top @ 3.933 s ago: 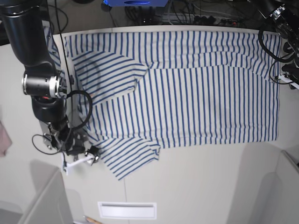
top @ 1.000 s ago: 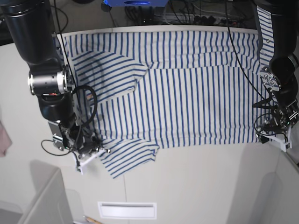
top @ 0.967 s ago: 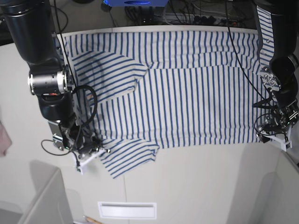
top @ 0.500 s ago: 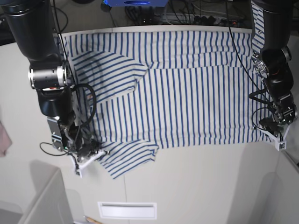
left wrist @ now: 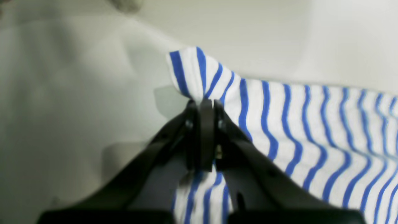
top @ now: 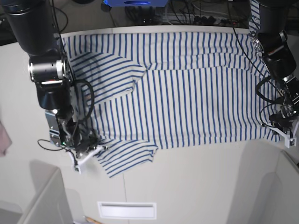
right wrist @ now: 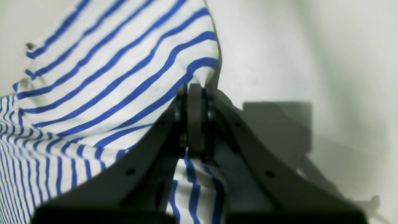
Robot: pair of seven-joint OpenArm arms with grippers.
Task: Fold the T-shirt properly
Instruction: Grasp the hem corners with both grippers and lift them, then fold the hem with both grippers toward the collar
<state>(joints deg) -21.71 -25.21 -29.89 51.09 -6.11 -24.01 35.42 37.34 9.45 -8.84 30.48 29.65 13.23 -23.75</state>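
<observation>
**Striped shirt pinned at both near corners**

Blue-striped white cloth, the T-shirt (top: 187,93), lay spread flat on the pale worktop (top: 196,182), its long axis running across the base view from side to side. The hem sat at that view's right, by the left arm; the sleeves and shoulders lay at its left, by the right arm. One sleeve (top: 110,74) was folded in over the body, and another (top: 128,158) stuck out toward the near edge at a slant.

The left gripper (left wrist: 202,105) had its jaws closed on the near hem corner; in the left wrist view a small peak of striped cloth stood up above the pinched black tips. The right gripper (right wrist: 194,90) had its jaws likewise clamped on a cloth edge, with a fold of the T-shirt bunched up behind them. In the base view that grip sat at the near left corner of the shirt, beside the slanted sleeve.

The far edge of the T-shirt ran close along the back of the worktop, where cables (top: 187,16) and a blue object (top: 135,3) lay just beyond. Nearer the camera the worktop was bare and wide, apart from a white rectangular frame (top: 127,210) well clear of the cloth. A pinkish scrap (top: 3,137) showed at the base view's left edge.
</observation>
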